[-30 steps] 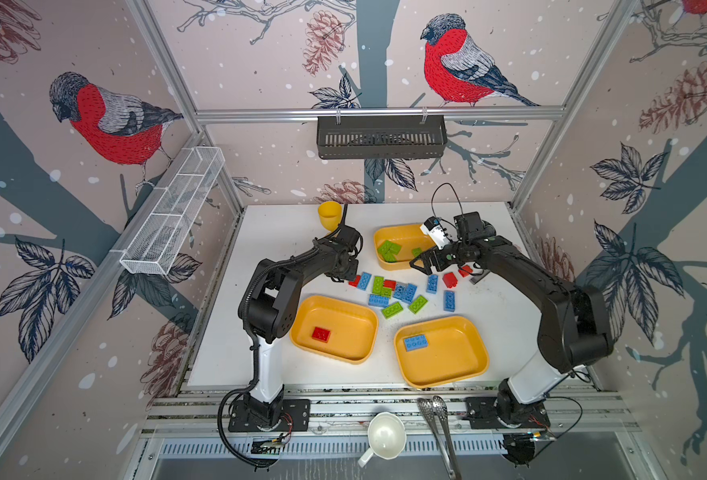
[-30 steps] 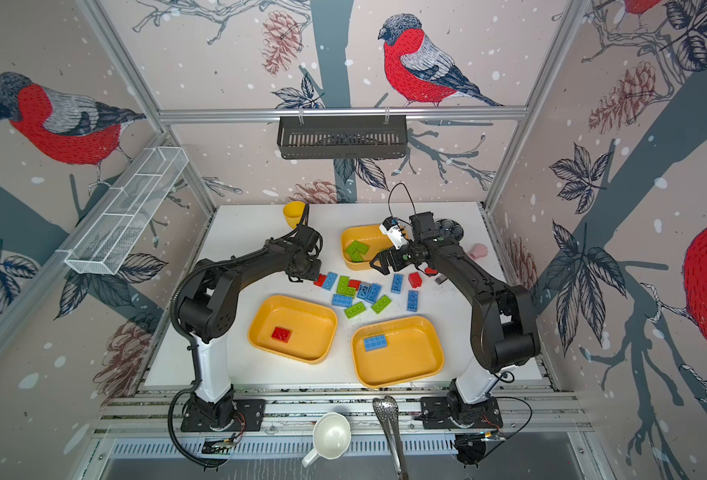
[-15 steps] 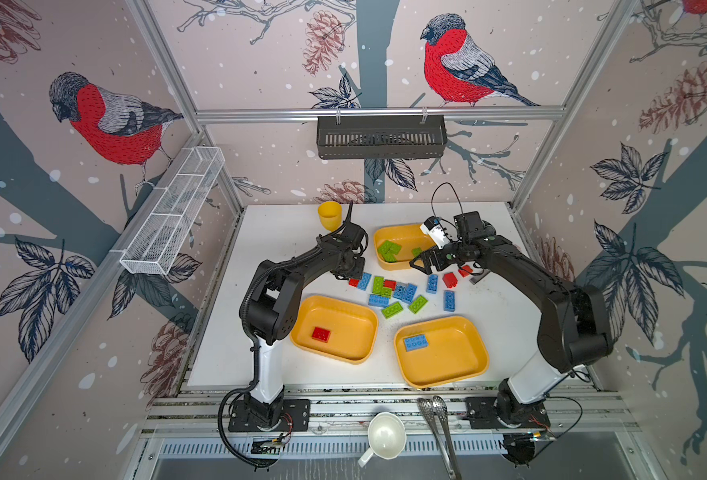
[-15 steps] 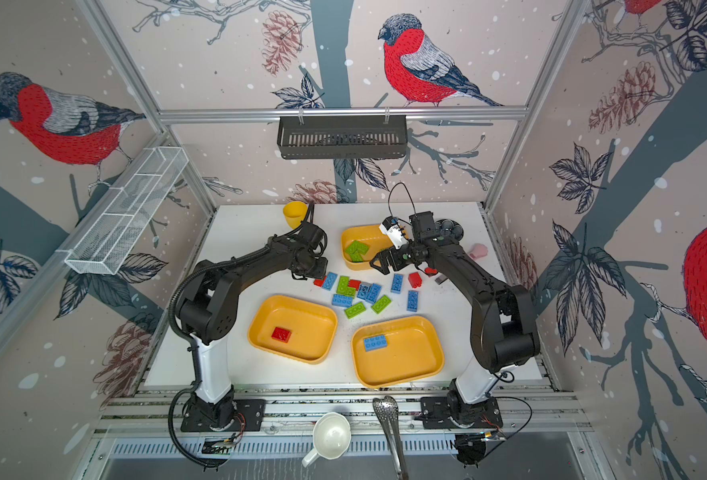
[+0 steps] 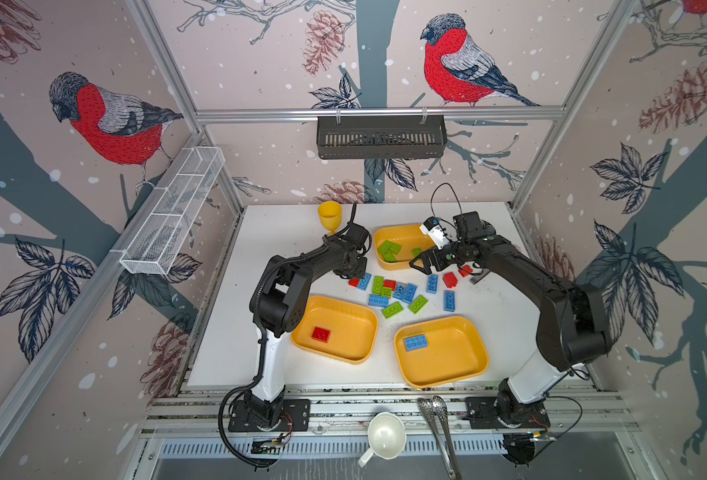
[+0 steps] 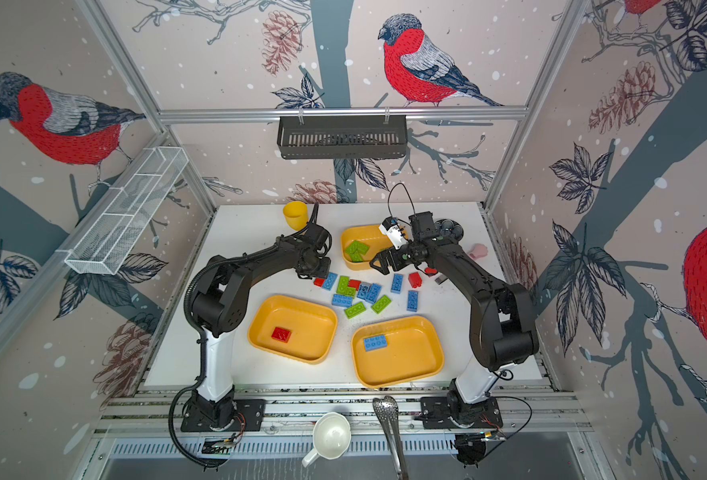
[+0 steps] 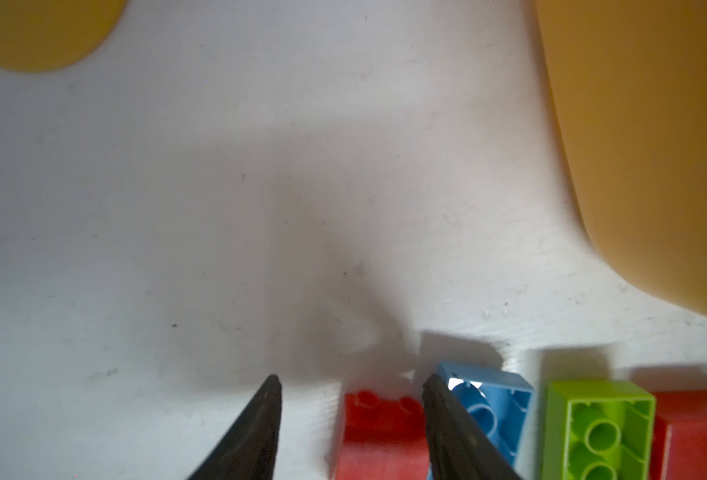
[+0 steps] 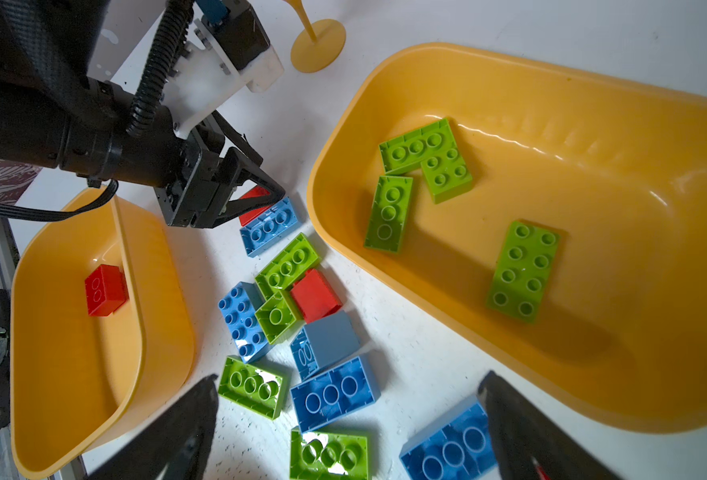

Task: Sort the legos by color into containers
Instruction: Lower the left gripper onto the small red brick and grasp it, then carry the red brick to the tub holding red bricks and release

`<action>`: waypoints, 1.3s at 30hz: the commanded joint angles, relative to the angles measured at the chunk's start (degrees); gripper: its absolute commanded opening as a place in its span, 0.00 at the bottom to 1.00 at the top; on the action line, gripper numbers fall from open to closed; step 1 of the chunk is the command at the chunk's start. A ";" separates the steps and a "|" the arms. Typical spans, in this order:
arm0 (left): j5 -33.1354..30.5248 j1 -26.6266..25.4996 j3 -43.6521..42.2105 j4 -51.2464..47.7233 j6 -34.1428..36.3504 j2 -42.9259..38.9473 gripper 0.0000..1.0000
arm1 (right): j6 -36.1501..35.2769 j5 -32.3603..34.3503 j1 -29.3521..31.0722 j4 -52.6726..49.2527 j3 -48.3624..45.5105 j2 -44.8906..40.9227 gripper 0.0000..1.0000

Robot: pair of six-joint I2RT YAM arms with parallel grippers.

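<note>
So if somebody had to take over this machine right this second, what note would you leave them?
Left gripper: open, straddling a small red brick on the table, not closed on it.
Right gripper: open, empty, over the loose pile.
Done: green bricks in the back tray; one red brick in the tray by the left arm; one blue brick in the tray by the right arm.
Left: most red, green and blue bricks lie loose between the trays.
</note>
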 commanded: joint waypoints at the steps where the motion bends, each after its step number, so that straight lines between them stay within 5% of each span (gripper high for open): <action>1: 0.47 -0.63 -0.09 -0.65 -0.12 -0.10 0.57 | -0.51 -0.32 0.03 0.45 0.96 0.43 0.99; 10: 0.19 -1.08 -2.94 -1.49 0.43 -1.86 0.58 | -0.71 -0.32 0.05 0.10 0.94 0.60 0.99; 17: -0.03 -0.91 -3.54 -1.06 0.89 -1.88 0.41 | -0.26 -0.43 0.57 0.41 1.05 0.86 0.99; 26: 1.12 -0.69 -4.31 -2.55 0.55 -4.35 0.32 | -0.15 -0.49 0.74 -0.20 1.11 0.29 0.99; 39: 2.34 0.23 -11.61 -14.56 -2.93 -22.20 0.33 | 1.17 -7.31 5.19 -0.86 -0.04 -3.10 0.99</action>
